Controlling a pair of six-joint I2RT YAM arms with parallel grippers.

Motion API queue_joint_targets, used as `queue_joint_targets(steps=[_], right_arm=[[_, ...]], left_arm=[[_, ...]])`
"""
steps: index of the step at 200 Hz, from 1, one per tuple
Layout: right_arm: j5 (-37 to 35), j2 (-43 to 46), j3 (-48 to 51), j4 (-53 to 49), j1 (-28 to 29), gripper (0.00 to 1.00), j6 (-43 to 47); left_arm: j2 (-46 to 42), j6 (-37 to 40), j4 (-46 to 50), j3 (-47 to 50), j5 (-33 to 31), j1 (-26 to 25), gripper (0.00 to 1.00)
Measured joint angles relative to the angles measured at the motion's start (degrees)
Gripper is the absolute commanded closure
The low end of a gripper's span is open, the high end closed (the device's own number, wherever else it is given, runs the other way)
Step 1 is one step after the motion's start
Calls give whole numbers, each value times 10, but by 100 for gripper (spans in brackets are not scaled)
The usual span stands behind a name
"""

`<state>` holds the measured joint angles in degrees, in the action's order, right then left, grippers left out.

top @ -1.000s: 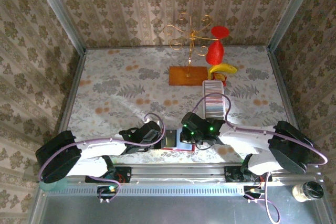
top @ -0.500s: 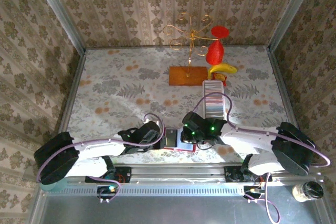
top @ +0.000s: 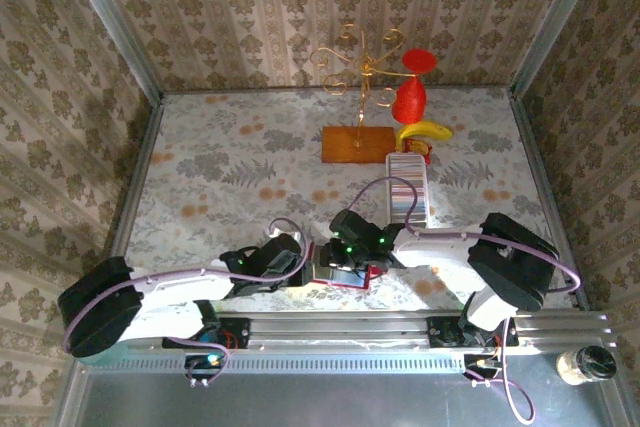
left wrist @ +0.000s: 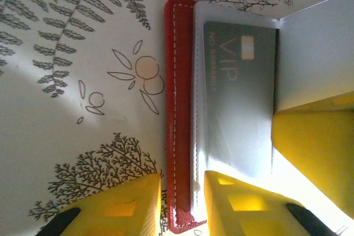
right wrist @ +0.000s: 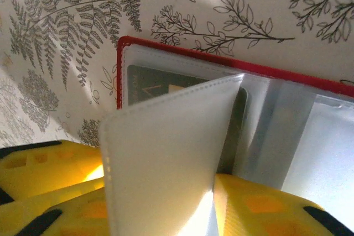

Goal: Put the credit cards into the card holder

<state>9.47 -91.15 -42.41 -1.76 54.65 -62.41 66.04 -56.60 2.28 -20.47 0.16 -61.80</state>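
Down at the near edge of the tabletop (top: 200,177), right in front of the arm bases, the red card holder (left wrist: 178,81) lies open between the two arms. It's well apart from the credit cards (top: 408,192), which sit in a striped row in the long white tray (top: 407,156) further back, near the orange-brown stand base (top: 357,144). Close in now: the left pincer (left wrist: 181,179) straddles the holder's stitched red edge, one yellow finger on the bare tabletop side, the other over the clear pockets. They sit tight to that edge, but I can't tell whether they actually bite on it. Tucked in the pocket just beside it is a grey VIP card (left wrist: 238,81), lying flat behind the plastic. Over on the other side, the right pincer (right wrist: 160,172) has its fingers spread, and a frosted sleeve page (right wrist: 166,153) rises in the gap between them, tilted up off the holder. Under that raised page you can see the same grey card sitting in its pocket, close to the red corner of the holder.
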Motion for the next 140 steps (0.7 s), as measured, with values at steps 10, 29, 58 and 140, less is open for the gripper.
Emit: queue_joint_targets(steps=[10, 29, 58, 140], right_arm=[[2, -1, 0, 7, 0, 49, -8], [3, -1, -2, 18, 0, 45, -11], [2, -1, -7, 23, 0, 42, -13], [-1, 60, -28, -17, -33, 28, 53]], left_arm=[[-7, 0, 5, 1, -3, 0, 72], [-17, 0, 18, 2, -8, 0, 72], [-31, 0, 41, 2, -18, 8, 70], [-77, 31, 113, 1, -31, 67, 59]])
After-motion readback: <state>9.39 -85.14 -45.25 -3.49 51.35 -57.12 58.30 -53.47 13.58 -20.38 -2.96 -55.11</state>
